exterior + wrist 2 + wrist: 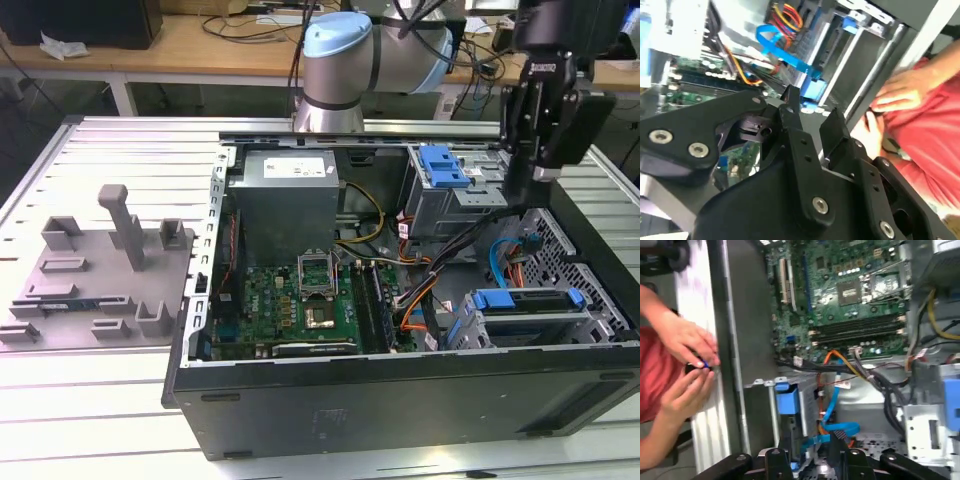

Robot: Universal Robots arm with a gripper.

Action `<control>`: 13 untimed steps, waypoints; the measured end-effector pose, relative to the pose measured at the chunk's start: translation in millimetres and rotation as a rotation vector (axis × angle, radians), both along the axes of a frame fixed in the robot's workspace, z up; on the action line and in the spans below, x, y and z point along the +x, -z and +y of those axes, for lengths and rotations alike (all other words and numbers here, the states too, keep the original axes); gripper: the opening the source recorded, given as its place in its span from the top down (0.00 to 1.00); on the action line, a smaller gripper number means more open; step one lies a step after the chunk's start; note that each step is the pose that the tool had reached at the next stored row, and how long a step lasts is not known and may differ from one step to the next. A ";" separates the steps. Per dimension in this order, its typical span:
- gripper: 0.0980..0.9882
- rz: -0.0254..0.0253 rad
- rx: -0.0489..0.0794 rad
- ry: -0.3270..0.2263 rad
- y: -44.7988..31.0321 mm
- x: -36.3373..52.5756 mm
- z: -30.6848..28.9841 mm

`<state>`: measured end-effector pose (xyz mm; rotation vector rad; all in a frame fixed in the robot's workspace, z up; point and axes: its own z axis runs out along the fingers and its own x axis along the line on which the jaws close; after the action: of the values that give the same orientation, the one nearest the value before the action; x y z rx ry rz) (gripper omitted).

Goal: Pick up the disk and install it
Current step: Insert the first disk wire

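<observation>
The disk (525, 300), silver with a bright blue bracket around it, stands on edge in the grey drive cage at the near corner of the open computer case (400, 400), on the exterior view's right. Its blue bracket end (787, 397) is seen in the first wrist view. My gripper (522, 188) hangs above the case, higher than the disk and farther back, touching nothing. In both wrist views its black fingers (790, 102) stand apart with nothing between them, so the gripper (812, 107) (807, 454) is open.
A person's hands (690, 355) and red sleeve (935, 135) work just outside the case wall. Inside are the green motherboard (300, 300), a grey power supply (285, 195), a blue-latched cage (445, 170) and loose cables (500, 255). A grey fixture plate (100, 270) lies on the exterior view's left.
</observation>
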<state>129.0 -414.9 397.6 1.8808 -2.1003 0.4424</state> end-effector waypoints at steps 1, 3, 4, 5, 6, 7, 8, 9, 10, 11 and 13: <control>0.61 0.0002 -0.010 0.000 1.6 8.9 0.4; 0.61 0.0007 -0.012 0.000 3.8 17.6 0.6; 0.61 0.0010 -0.014 0.000 6.0 26.4 0.8; 0.61 0.0012 -0.013 0.000 9.8 34.1 0.9; 0.61 0.0012 -0.011 0.003 11.9 36.1 0.9; 0.61 0.0012 -0.011 0.011 15.5 37.5 1.0; 0.61 0.0013 -0.011 0.020 18.9 37.9 1.4; 0.61 0.0013 -0.011 0.048 23.7 37.9 1.6; 0.61 0.0015 -0.011 0.066 28.7 38.0 1.8; 0.61 0.0015 -0.012 0.066 30.5 38.0 3.0; 0.61 0.0015 -0.018 0.066 30.8 38.1 4.0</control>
<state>167.1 -410.9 366.8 1.7958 -2.1433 0.4427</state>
